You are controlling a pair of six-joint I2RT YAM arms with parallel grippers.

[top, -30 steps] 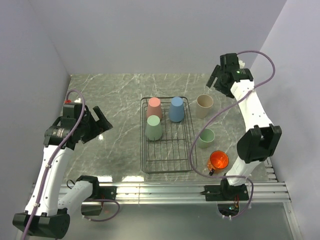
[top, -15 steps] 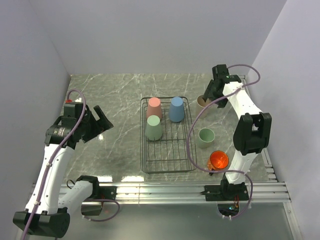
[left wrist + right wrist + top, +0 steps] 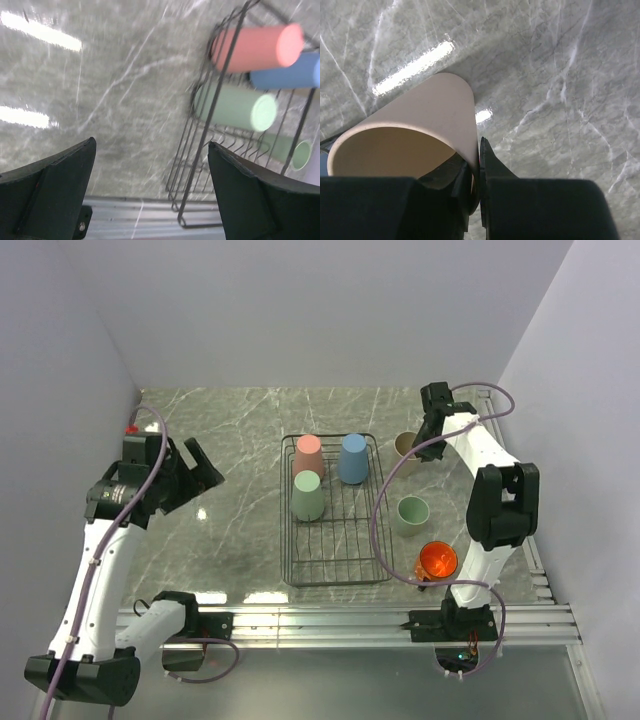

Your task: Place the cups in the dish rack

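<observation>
Grip on the beige cup
The right gripper has come down just right of the dish rack's far corner and now pinches the cup's wall, so lifting it in looks next. The left gripper hangs open, left of the rack.

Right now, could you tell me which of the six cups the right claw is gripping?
The beige tumbler, standing mouth-up just outside the dish rack: the right claw pinches its rim. No other cup is touched.
</observation>
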